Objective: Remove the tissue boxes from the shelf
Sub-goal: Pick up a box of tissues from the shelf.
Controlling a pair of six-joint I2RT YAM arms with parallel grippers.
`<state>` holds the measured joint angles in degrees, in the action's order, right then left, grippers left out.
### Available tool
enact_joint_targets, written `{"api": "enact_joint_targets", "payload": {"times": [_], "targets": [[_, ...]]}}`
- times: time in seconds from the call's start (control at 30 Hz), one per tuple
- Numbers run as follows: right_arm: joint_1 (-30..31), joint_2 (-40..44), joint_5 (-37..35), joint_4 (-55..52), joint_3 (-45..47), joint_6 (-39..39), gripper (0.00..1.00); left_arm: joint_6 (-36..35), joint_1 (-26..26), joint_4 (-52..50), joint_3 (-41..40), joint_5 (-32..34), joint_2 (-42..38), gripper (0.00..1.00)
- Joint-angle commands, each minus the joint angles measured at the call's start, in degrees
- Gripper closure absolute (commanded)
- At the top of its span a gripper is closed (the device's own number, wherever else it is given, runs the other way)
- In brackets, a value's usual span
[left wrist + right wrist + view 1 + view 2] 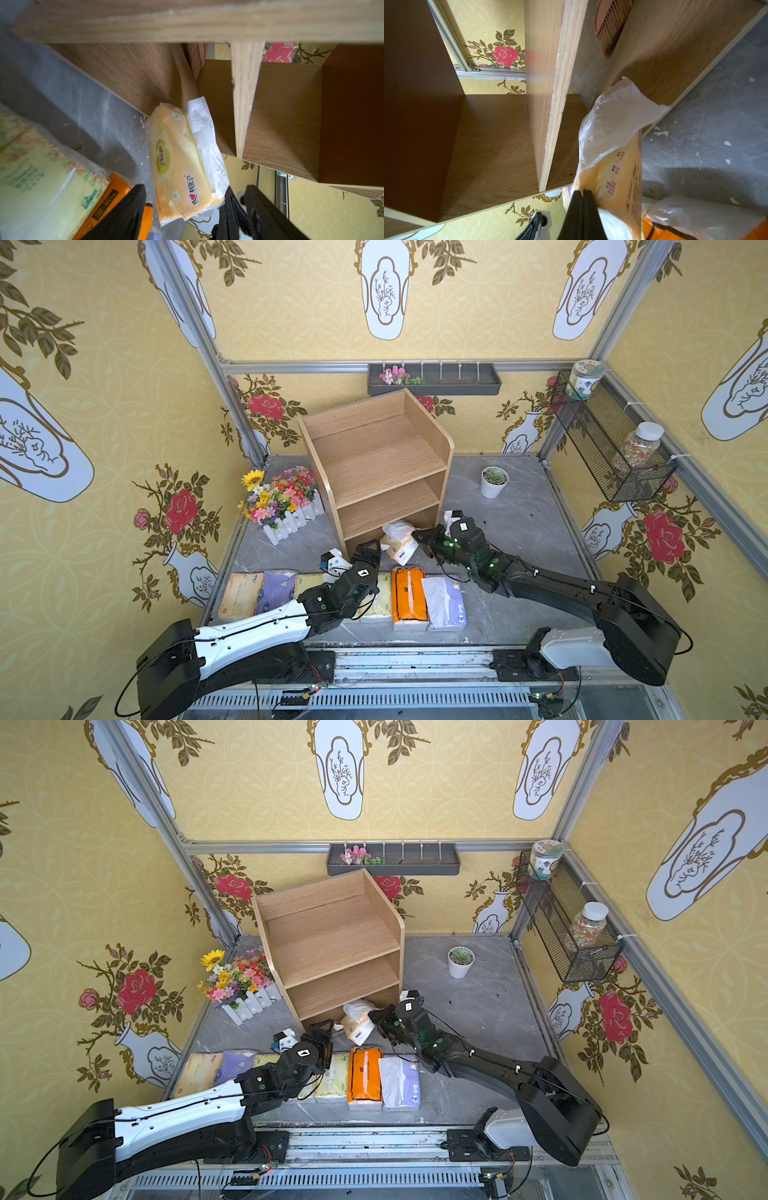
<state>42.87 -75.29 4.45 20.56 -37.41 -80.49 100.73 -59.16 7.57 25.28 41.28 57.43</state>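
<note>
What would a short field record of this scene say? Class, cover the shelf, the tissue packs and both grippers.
shelf: wood-grain shelf, upper two tiers bare
held pack: yellow tissue pack, mostly out past the bottom tier's front
right gripper: shut on that pack's wrapper
left gripper: open, empty, by the shelf's front corner
front row: tan pack, lavender pack, green-print pack, orange pack, white-and-lavender pack

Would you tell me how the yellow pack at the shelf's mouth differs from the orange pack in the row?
The yellow pack is pinched by the shut right gripper; the orange pack lies free. The yellow pack sits askew at the shelf's lowest tier, white wrap crumpled; the orange pack lies flat in the row. Both are soft plastic-wrapped packs.
</note>
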Motion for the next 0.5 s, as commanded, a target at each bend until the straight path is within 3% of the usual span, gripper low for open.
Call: {"api": "enact_joint_targets", "payload": {"times": [0.0, 0.33, 0.47], "targets": [[-0.1, 2.0, -0.1, 0.0, 0.7, 0.1, 1.00, 0.8, 0.1, 5.4, -0.5, -1.8, 1.1, 0.19], [-1.1, 10.1, 1.1, -2.3, 2.4, -1.5, 1.00, 7.9, 0.0, 9.9, -0.2, -6.2, 4.1, 0.15], [-2.1, 15.4, 0.9, -5.1, 2.9, -2.1, 1.00, 8.2, -0.2, 16.7, 0.0, -8.4, 5.9, 0.09]]}}
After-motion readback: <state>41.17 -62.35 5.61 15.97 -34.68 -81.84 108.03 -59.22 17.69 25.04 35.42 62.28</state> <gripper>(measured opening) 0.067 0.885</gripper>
